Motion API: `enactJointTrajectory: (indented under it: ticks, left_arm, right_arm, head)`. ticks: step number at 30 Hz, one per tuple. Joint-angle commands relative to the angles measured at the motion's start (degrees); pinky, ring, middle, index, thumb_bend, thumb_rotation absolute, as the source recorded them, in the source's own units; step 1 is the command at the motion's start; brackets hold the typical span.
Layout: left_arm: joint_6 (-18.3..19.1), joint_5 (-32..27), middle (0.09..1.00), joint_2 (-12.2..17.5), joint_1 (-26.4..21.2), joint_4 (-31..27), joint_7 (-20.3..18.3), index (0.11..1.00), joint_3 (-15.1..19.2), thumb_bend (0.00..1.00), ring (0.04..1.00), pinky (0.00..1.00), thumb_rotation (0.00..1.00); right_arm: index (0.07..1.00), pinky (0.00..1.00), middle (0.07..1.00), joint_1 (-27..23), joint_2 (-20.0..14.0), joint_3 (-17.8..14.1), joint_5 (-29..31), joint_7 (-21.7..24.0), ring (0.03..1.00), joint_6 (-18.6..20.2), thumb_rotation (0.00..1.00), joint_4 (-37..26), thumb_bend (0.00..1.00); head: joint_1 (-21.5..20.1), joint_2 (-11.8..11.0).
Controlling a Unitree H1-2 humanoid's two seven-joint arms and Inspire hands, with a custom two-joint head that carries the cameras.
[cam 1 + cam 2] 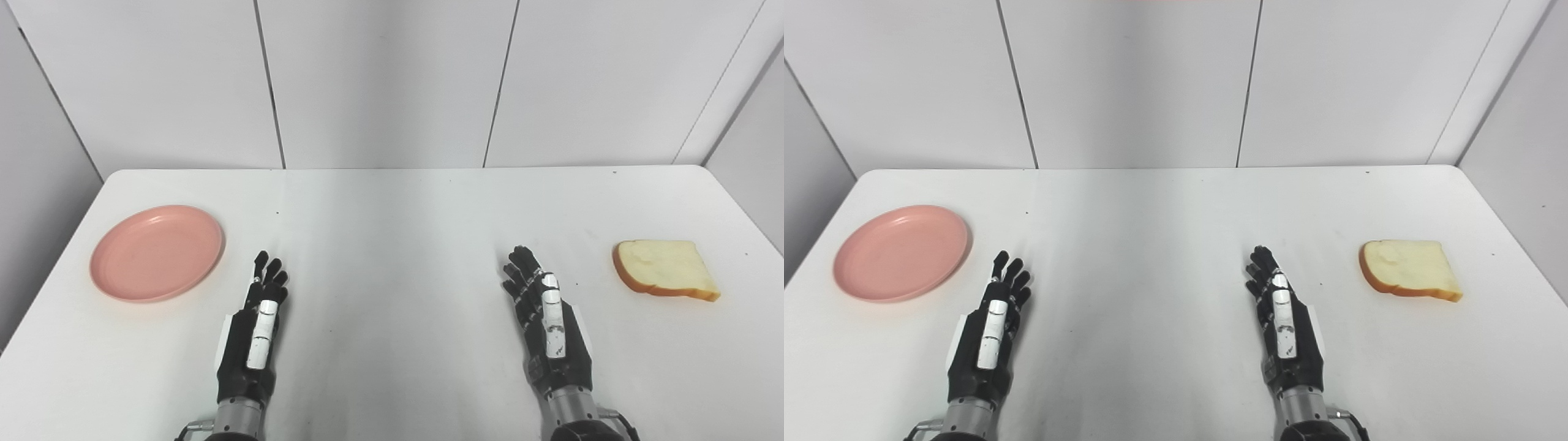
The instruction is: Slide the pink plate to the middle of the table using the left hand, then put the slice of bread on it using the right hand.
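In the left eye view, a white table [392, 202] fills the lower part of the picture, with pale wall panels [386, 79] behind it. The pink plate [157, 252] lies flat on the left side of the table, near the left edge, and nothing is on it. The slice of bread [665, 269] lies flat on the right side, near the right edge, with its brown crust turned toward the near and left sides. The left hand [256, 331] is over the table just to the right of the plate and a little nearer to the robot; it does not touch the plate. Its fingers [270, 274] are stretched forward, a little apart, and hold nothing. The right hand [548, 324] is well apart from the bread, to the left of it, and its fingers are also stretched forward and hold nothing. The middle of the table lies between the two hands. In the right eye view, the same scene appears a little more to the left: the plate [900, 253] comes close to the picture's left border, the bread [1409, 268] stays well clear of the right hand [1286, 327], and the left hand [989, 334] is again just beside the plate, apart from its rim, with fingers extended and holding nothing.
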Motion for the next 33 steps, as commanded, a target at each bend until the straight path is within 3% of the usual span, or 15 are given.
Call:
enactJointTrajectory:
  ticks: [1, 16, 27, 29, 33]
  left_arm:
    - [-2.05, 0.17, 0.988, 0.22, -0.69, 1.04, -0.41, 1.0, -0.22, 0.76, 0.978, 1.0, 0.87]
    - [-9.37, 2.07, 0.998, -1.74, -1.82, 8.6, 0.71, 1.0, -1.48, 0.64, 0.982, 0.98, 0.89]
    - [-15.1, 4.68, 1.0, -3.23, -3.25, 15.09, 2.25, 1.0, -2.28, 0.6, 0.98, 0.97, 0.91]
    - [-15.65, 5.07, 1.0, -3.51, -3.26, 16.09, 2.55, 1.0, -2.5, 0.6, 0.984, 0.95, 0.92]
    - [-16.55, 5.83, 1.0, -3.8, -3.27, 17.15, 3.21, 1.0, -2.77, 0.6, 0.984, 0.95, 0.93]
  right_arm:
    - [0.889, 0.96, 0.925, 1.14, 0.39, 0.17, 0.39, 0.68, 0.933, -1.69, 0.92, 3.24, 0.78]
    - [0.889, 0.96, 0.926, 0.41, -2.27, -1.64, 2.72, 3.16, 0.936, -4.81, 0.95, 8.7, 0.76]
    - [0.898, 1.0, 0.942, -0.96, -4.06, -3.01, 4.94, 5.45, 0.958, -7.75, 0.99, 14.12, 0.75]
    - [0.904, 1.0, 0.949, -1.1, -4.2, -3.17, 5.14, 5.7, 0.963, -8.3, 1.0, 15.1, 0.73]
    - [0.908, 1.0, 0.952, -1.49, -4.39, -3.43, 5.14, 6.29, 0.964, -9.19, 1.0, 17.0, 0.73]
  head:
    - [0.89, -0.57]
    - [6.82, -5.74]
    - [12.8, -10.79]
    - [14.18, -12.96]
    - [14.77, -14.16]
